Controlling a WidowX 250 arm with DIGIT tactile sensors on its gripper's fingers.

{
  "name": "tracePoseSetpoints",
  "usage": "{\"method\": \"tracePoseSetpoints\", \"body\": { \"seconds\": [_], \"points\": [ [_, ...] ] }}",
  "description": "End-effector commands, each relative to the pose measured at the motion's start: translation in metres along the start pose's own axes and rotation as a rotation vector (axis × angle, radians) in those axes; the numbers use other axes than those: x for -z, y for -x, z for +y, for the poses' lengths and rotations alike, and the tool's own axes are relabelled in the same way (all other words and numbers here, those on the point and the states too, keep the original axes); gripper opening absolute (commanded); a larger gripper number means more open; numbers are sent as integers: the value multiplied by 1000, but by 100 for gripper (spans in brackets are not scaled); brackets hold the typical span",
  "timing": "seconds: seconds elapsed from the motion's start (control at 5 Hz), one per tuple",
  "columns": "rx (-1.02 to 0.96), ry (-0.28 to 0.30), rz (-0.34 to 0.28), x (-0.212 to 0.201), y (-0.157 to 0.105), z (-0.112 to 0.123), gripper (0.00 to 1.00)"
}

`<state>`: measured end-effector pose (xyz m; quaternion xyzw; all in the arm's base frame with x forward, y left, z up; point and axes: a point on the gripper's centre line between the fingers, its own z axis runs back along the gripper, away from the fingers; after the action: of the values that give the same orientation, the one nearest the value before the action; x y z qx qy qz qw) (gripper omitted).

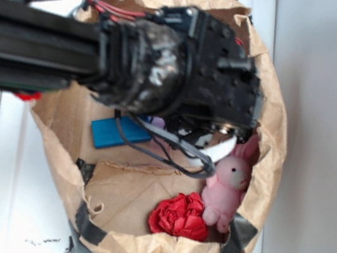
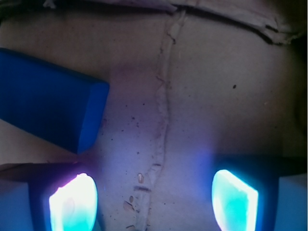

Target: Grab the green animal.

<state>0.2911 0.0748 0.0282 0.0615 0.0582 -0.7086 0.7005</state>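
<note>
Brown paper bag floor lies beneath the spread-apart gripper (green animal unseen), blue block beside.

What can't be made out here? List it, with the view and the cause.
- Green animal: seen in neither view; in the exterior view the arm covers the middle of the paper bag.
- Gripper: open in the wrist view; hidden under the arm in the exterior view.
- Blue block: cut off by the wrist view's left edge.
- Pink bunny: one ear partly hidden by the arm.
</note>
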Motion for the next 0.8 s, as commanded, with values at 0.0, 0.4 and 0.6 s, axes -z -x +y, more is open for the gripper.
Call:
{"method": "tracePoseSetpoints", "body": {
  "seconds": [0.0, 0.4, 0.6],
  "points": [
    [-34, -79, -20, -38, 6, -19, 100],
    [-54, -96, -27, -40, 14, -24, 100],
    [-51, -84, -27, -38, 22, -27, 100]
  ]
}}
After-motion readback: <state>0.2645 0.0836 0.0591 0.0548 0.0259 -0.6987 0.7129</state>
